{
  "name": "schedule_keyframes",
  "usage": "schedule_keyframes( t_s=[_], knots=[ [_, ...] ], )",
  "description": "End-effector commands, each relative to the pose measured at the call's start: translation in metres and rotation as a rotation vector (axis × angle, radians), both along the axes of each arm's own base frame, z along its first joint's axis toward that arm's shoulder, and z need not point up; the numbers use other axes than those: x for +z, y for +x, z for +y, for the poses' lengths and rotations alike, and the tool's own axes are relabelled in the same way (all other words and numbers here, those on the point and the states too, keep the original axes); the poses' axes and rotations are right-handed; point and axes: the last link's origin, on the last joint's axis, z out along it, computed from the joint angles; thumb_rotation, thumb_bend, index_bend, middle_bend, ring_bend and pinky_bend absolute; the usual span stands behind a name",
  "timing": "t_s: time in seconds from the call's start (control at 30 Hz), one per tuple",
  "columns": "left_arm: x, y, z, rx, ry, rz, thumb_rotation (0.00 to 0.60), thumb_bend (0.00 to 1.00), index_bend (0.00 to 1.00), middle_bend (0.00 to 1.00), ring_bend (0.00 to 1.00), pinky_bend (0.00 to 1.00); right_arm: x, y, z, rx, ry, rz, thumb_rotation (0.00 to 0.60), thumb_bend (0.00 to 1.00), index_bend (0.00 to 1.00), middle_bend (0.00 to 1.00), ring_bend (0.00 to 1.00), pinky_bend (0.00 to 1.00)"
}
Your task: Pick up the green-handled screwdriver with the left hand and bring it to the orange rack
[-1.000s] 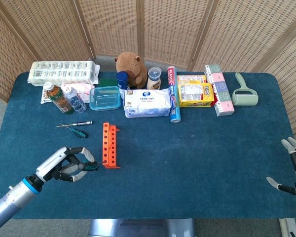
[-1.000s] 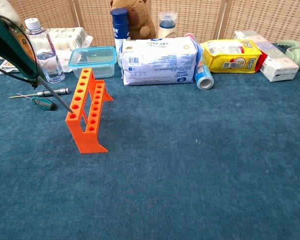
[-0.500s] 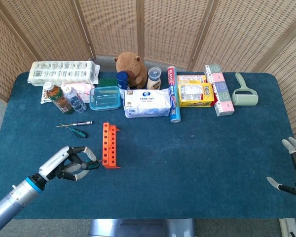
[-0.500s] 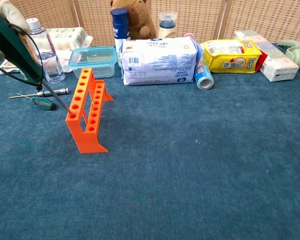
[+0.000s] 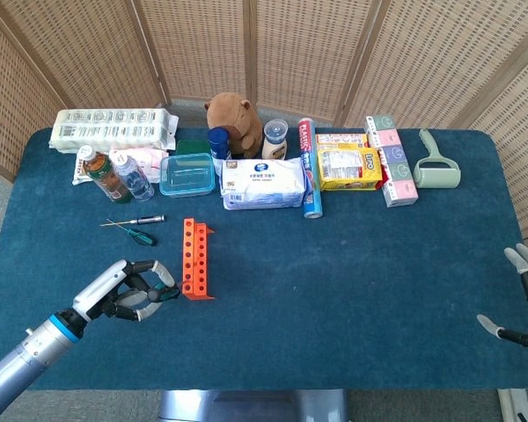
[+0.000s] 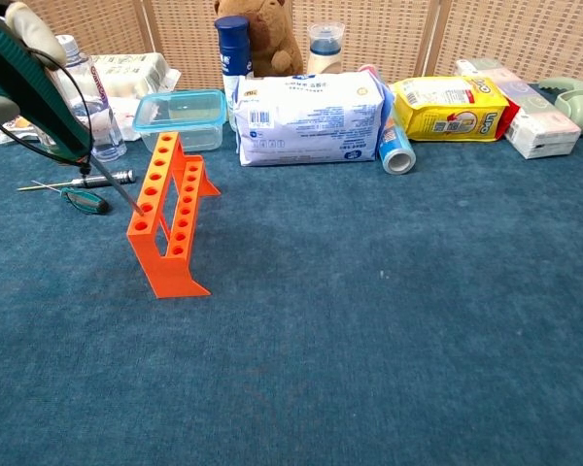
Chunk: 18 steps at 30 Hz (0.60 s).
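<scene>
The left hand (image 5: 134, 290) sits at the near left of the counter (image 5: 352, 290), its fingers curled around the green-handled screwdriver (image 6: 41, 89). In the chest view the dark green handle rises to the upper left and the thin metal shaft slants down to the right, its tip at the near end of the orange rack (image 5: 194, 260), at or just over the nearest hole; whether it has entered cannot be told. In the head view the hand lies just left of the rack's near end, with the tool's green handle showing between the fingers.

The rack stands upright on the blue counter, its row of holes running from near to far. Just beyond it on the left lie two more tools: a small green-handled driver (image 5: 139, 235) and a thin silver one (image 5: 137, 221), close together on the cloth.

Along the far side of the counter stands a line of goods: a white egg carton (image 5: 114, 128), two bottles (image 5: 106, 174) and (image 5: 135, 180), a clear box with a blue lid (image 5: 187, 174), a white pack of wipes (image 5: 264, 183), a brown plush toy (image 5: 233, 119), a yellow packet (image 5: 348, 167), and a pale green lint roller (image 5: 435, 163) at the far right.

The right hand (image 5: 526, 299) shows at the near right edge of the head view, well apart from everything, fingers spread and holding nothing.
</scene>
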Motion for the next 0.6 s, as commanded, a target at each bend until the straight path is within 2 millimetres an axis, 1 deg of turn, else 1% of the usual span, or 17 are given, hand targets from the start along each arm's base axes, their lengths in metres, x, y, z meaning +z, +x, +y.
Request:
schedule_keyframes(
  t_s=[0.03, 0.27, 0.6],
  knots=[
    [0.0041, 0.0010, -0.0017, -0.005, 0.007, -0.006, 0.600, 0.44, 0.49, 1.00, 0.99, 0.98, 0.0001, -0.0001, 0.0000, 0.000, 0.000, 0.000, 0.600, 0.02, 0.07, 0.04, 0.00, 0.00],
    [0.0134, 0.0033, -0.0066, -0.017, 0.018, -0.005, 0.600, 0.44, 0.48, 1.00, 0.99, 0.98, -0.0009, 0.0004, -0.0002, 0.001, 0.004, 0.001, 0.600, 0.02, 0.07, 0.04, 0.00, 0.00],
    [0.0087, 0.0031, -0.0064, -0.015, -0.002, 0.004, 0.600, 0.44, 0.49, 1.00, 0.99, 0.98, 0.0001, 0.0002, 0.0000, 0.001, 0.001, 0.000, 0.600, 0.02, 0.07, 0.04, 0.00, 0.00]
  ],
)
